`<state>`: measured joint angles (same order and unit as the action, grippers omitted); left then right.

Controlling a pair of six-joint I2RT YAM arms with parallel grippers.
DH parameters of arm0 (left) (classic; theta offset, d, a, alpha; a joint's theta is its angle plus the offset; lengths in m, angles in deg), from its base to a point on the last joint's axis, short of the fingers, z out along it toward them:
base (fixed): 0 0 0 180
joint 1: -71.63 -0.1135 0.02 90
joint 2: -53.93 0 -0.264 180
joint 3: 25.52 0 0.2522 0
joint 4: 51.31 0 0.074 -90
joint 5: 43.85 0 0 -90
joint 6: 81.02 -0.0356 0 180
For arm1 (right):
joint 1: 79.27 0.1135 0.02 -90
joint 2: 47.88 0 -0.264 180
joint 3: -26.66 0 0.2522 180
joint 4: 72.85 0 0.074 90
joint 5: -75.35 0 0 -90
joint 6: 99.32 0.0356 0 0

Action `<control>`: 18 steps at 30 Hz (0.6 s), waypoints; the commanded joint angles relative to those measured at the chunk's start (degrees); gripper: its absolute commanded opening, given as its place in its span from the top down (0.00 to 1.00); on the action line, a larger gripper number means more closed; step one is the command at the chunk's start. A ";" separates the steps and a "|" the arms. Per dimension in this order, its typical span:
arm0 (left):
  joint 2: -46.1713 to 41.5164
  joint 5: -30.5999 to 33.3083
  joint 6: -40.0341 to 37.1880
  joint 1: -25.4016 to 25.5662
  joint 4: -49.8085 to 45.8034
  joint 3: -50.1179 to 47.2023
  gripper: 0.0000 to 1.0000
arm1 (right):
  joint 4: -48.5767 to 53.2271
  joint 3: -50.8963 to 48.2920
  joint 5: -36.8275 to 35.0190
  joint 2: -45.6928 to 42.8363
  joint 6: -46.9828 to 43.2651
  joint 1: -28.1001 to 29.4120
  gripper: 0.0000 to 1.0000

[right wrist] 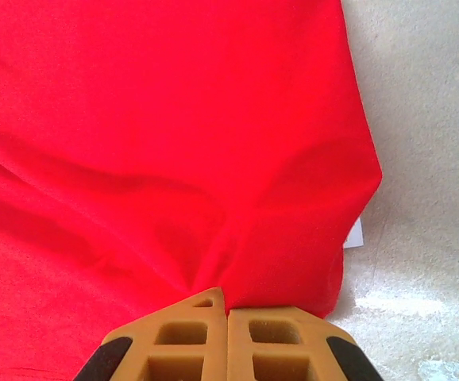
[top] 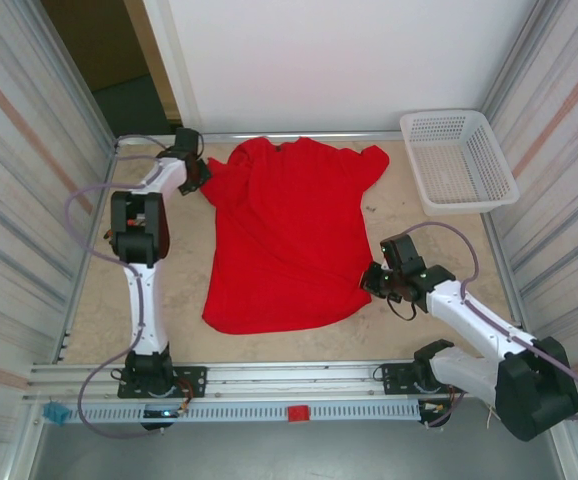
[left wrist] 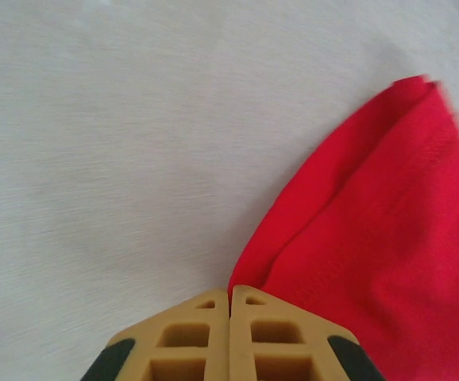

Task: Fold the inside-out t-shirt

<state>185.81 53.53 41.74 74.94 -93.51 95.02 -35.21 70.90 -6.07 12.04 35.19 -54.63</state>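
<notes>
Red t-shirt (top: 289,235) spread flat at the centre of the table (top: 179,300), no fold made yet.
Your left gripper (top: 199,178) pinches the sleeve (top: 221,182) at ten o'clock, your right gripper (top: 371,280) the hem (top: 349,292) at four o'clock; all folding is ahead.

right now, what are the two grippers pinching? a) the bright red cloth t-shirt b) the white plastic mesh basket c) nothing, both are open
a: the left gripper is shut on the bright red cloth t-shirt at its sleeve edge, the right gripper at its lower corner.
</notes>
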 commanded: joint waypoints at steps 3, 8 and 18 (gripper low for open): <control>-9.59 2.96 4.11 -4.46 4.26 -7.71 1.00 | -0.94 1.16 -0.31 1.74 -1.51 0.97 1.00; -14.47 0.27 3.62 -6.56 6.76 -13.29 0.53 | -0.29 1.88 -0.41 1.47 -1.51 1.41 1.00; -42.18 -7.08 -10.99 5.60 10.42 -37.09 0.37 | 2.36 6.05 -0.49 -2.96 -1.61 1.72 1.00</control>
<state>152.30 50.38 37.72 74.72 -84.75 63.59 -34.58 74.40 -6.07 10.82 35.02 -53.36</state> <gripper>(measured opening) 0.626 0.042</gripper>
